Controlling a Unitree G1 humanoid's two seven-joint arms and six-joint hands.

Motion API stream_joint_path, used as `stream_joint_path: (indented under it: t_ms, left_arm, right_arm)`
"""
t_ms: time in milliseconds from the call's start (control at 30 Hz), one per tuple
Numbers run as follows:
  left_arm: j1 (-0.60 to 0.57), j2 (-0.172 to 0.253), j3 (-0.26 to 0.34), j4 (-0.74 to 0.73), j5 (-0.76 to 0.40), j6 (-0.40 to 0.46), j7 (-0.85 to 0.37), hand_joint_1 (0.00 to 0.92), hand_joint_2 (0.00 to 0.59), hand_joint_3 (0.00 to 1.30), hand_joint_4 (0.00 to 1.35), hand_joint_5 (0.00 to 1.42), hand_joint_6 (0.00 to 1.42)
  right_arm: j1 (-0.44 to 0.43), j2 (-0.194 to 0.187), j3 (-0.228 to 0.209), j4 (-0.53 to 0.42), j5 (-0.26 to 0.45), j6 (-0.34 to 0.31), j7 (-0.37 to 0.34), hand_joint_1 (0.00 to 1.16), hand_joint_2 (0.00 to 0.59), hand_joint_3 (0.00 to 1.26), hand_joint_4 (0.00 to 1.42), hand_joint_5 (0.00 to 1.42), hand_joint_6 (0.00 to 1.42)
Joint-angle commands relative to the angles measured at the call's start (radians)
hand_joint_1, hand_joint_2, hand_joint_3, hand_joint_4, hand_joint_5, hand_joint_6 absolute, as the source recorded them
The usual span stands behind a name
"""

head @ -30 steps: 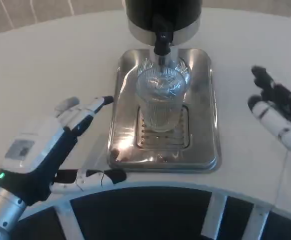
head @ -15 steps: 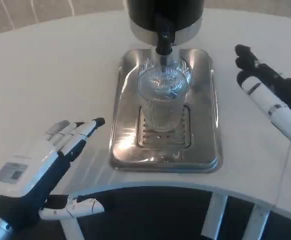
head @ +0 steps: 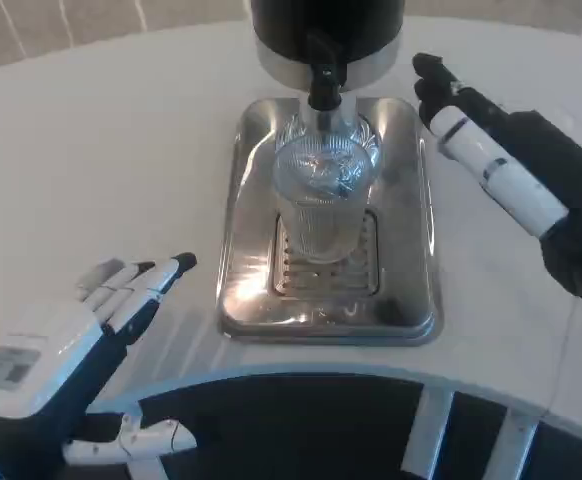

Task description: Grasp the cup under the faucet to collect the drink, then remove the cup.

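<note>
- Cup [head: 322, 205]: clear ribbed glass, upright on drip tray [head: 411, 300] beneath faucet [head: 322, 88]; fill level unclear.
- Right robot hand [head: 491, 165]: near dispenser, empty, finger spread unclear.
- Left robot hand [head: 81, 335]: fingers apart, above worktop [head: 101, 150].
- Advice: wrap cup mid-height, keep upright.

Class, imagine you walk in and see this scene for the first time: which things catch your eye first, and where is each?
A ribbed clear cup stands mid-picture on a shiny steel drip tray, right under the black faucet of a dark dispenser. The right hand reaches in at the upper right near the tray's corner. The left hand hovers open at the lower left.
</note>
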Motion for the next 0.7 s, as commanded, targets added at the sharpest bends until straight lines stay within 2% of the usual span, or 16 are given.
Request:
stream_joint_path:
  t_ms: [33,267,700]
  left_arm:
    - [0.026,0.012,0.018,-0.009,0.001,0.004,-0.016,0.097,0.076,0.05,0.0,0.06,0.01]
    - [0.045,0.01,0.028,-0.013,-0.001,0.008,-0.023,0.095,0.076,0.05,0.0,0.06,0.01]
    - [0.067,0.005,0.045,-0.041,-0.005,0.018,-0.045,0.084,0.077,0.06,0.0,0.05,0.01]
  right_arm:
    - [-0.034,-0.019,0.029,0.003,0.036,-0.014,-0.031,0.0,0.464,0.0,0.0,0.0,0.0]
    - [-0.086,-0.027,0.079,-0.017,0.075,0.019,-0.065,0.0,0.472,0.0,0.0,0.0,0.0]
    - [-0.16,-0.044,0.111,0.017,0.126,0.03,-0.091,0.0,0.473,0.0,0.0,0.0,0.0]
